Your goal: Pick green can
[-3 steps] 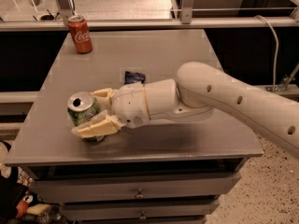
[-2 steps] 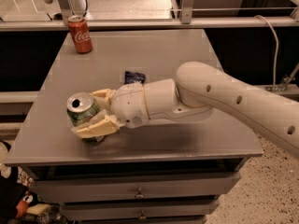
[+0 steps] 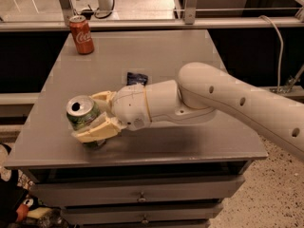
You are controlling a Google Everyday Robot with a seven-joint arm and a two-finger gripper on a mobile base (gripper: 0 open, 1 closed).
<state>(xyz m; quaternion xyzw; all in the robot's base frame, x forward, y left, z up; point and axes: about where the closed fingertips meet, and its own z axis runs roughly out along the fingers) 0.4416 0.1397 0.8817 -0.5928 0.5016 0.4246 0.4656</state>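
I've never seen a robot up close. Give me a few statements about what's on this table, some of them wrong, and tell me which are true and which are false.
1. The robot's pincer is shut on the green aluminium soda can. True.
2. The red Coca-Cola can lies on its side. False: it stands upright at the far left corner of the grey metal table.
3. A small dark blue packet lies on the table, just beyond the pincer. True.
4. The two cans touch each other. False: they are well apart, the green one near the front edge.
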